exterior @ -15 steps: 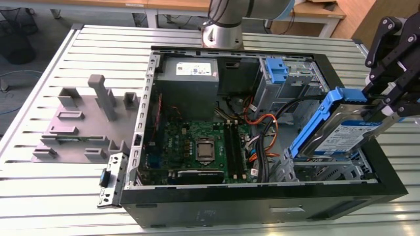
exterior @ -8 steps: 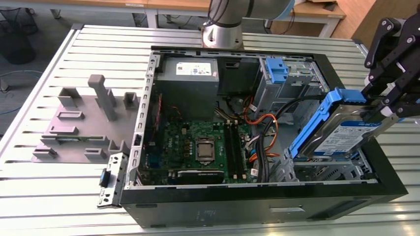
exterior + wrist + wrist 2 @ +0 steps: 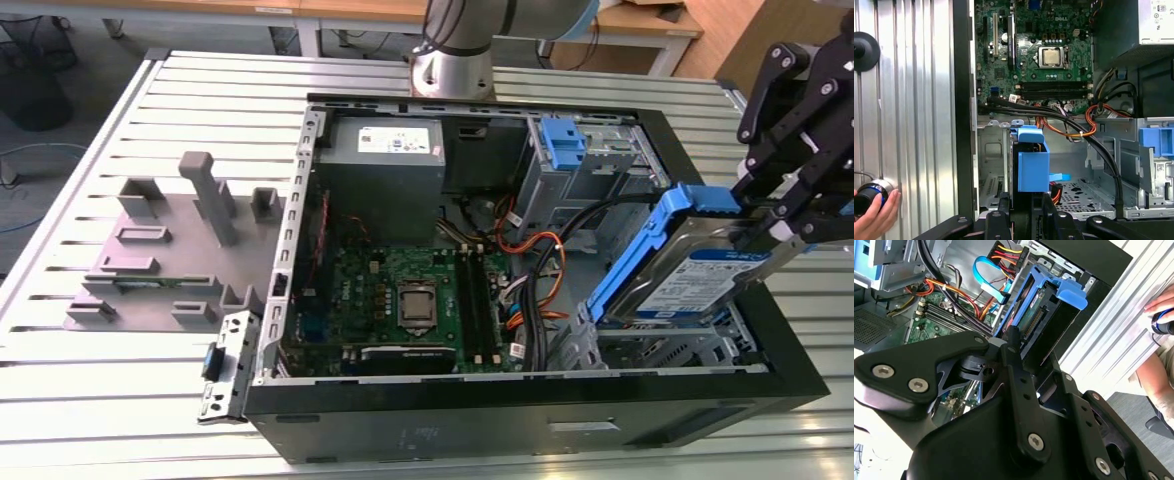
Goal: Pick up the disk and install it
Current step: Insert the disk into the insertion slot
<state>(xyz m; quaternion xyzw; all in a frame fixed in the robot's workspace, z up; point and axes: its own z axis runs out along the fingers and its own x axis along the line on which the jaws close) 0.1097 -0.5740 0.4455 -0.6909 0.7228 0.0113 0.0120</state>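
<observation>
Black steel computer case [image 3: 534,400], open on its side; I fix every place against it. The drive cage [image 3: 674,345] sits in the case corner diagonally opposite the power supply [image 3: 384,140] (grey box, white label). The disk [image 3: 687,265] hangs over that cage on edge, with its lower end just inside the case rim. Its long axis slants down into the cage, blue tab end uppermost. The gripper [image 3: 771,222] fingers pinch its upper end. My judgement: I should square the tilt to the cage rails and keep clear of the cable bundle [image 3: 1074,131] beside the cage.
</observation>
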